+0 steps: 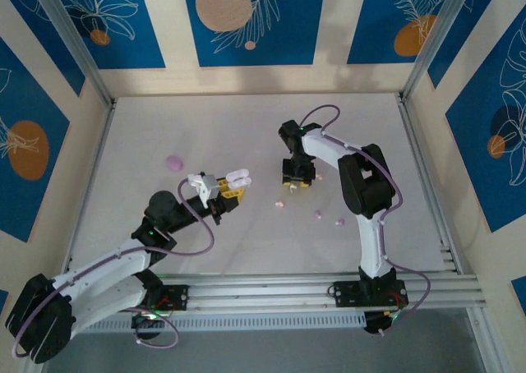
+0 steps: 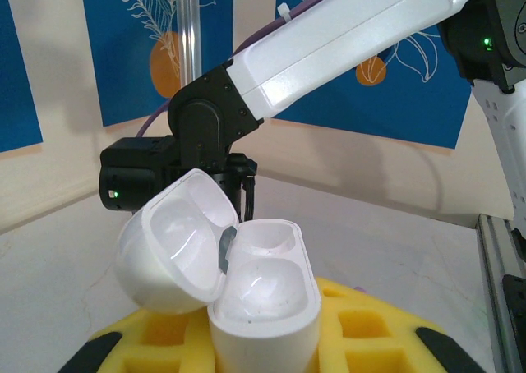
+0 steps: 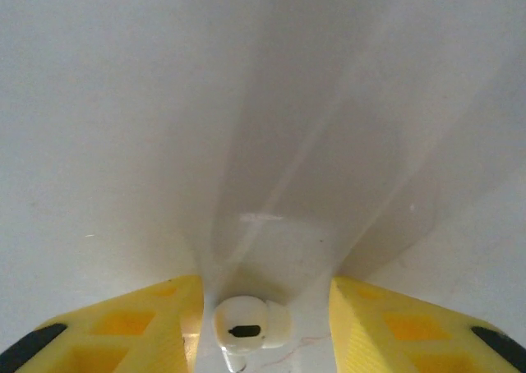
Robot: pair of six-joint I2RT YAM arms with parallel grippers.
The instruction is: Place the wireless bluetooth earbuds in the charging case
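White plastic earbud (image 3: 246,328) is straddled on the table (image 3: 246,102) by the right gripper (image 3: 265,303), jaws apart, not yet pinched. Judged light, slippery; best taken across its rounded body. Open charging case (image 2: 263,299) is clamped in the left gripper (image 1: 223,194).

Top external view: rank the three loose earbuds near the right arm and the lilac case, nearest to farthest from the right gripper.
1. Pale earbud, just near-left of the right gripper.
2. Middle earbud, to the gripper's near-right.
3. Rightmost earbud, further right, beside the arm.
4. Lilac case, far across on the table's left side.
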